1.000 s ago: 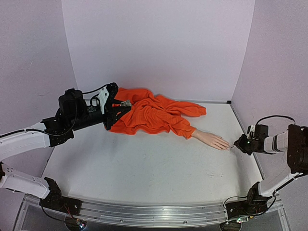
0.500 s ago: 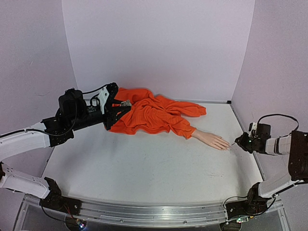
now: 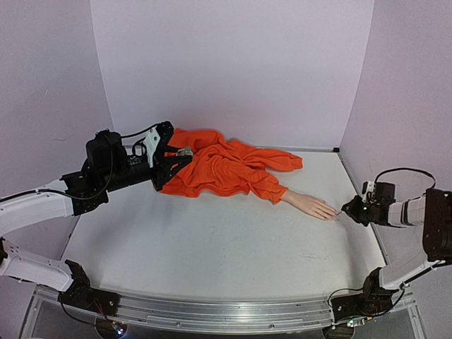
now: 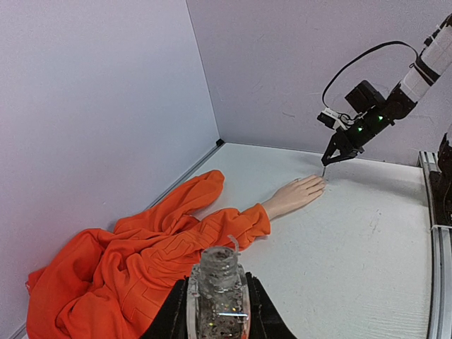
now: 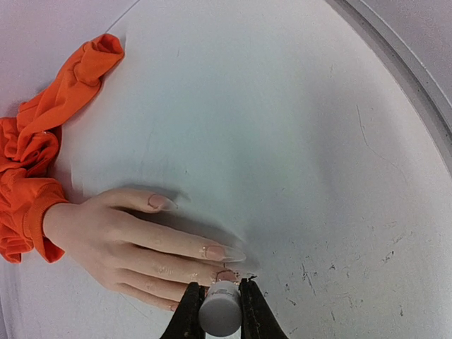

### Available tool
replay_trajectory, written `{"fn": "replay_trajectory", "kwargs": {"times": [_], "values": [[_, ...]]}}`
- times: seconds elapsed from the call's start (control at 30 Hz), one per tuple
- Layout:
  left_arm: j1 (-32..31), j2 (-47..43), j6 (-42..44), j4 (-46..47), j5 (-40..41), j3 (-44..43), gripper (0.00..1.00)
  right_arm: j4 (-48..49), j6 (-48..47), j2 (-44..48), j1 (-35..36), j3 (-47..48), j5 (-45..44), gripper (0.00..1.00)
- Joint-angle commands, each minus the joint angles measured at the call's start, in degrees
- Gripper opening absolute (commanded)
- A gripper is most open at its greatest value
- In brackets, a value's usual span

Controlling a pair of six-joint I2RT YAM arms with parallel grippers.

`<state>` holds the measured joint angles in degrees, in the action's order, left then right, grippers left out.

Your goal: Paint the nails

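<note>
**Brush poised over the fingertips: steady, light strokes needed**

The table (image 3: pixel 212 247) carries an orange garment (image 3: pixel 219 169) heaped along its far edge. One sleeve runs out toward the right edge, and the mannequin hand (image 3: pixel 314 206) emerges from it. The hand lies palm down, its fingers pointing at the right edge. The left gripper (image 4: pixel 219 311) sits by the far-left part of the tabletop, clamped on an uncapped clear bottle (image 4: pixel 217 272) held upright. The right gripper (image 5: pixel 219 304) is closed around a white cap (image 5: pixel 219 318), with the thin brush (image 4: pixel 323 169) hanging below it. It hovers just above the nails (image 5: pixel 226 253) at the fingertips.

The step in hand looks like stroking one nail. Doing it well probably means lowering only until the bristles touch. The stroke should then draw along the nail toward its tip, staying off the skin. Pressing hard could nudge the unsecured hand. The bristle contact itself is too small to judge.
</note>
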<state>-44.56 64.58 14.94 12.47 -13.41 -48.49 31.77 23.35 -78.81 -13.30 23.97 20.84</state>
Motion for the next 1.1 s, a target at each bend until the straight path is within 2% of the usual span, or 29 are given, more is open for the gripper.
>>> {"fn": "replay_trajectory", "kwargs": {"times": [0.0, 1.07], "values": [[0.3, -0.86, -0.63, 3.41, -0.92, -1.03, 0.0, 0.84, -0.77, -0.77, 0.46, 0.88, 1.06, 0.0], [0.27, -0.76, -0.71, 3.44, -0.92, -1.17, 0.0, 0.44, 0.06, -1.4, 0.83, 2.07, -2.46, 0.0]]}}
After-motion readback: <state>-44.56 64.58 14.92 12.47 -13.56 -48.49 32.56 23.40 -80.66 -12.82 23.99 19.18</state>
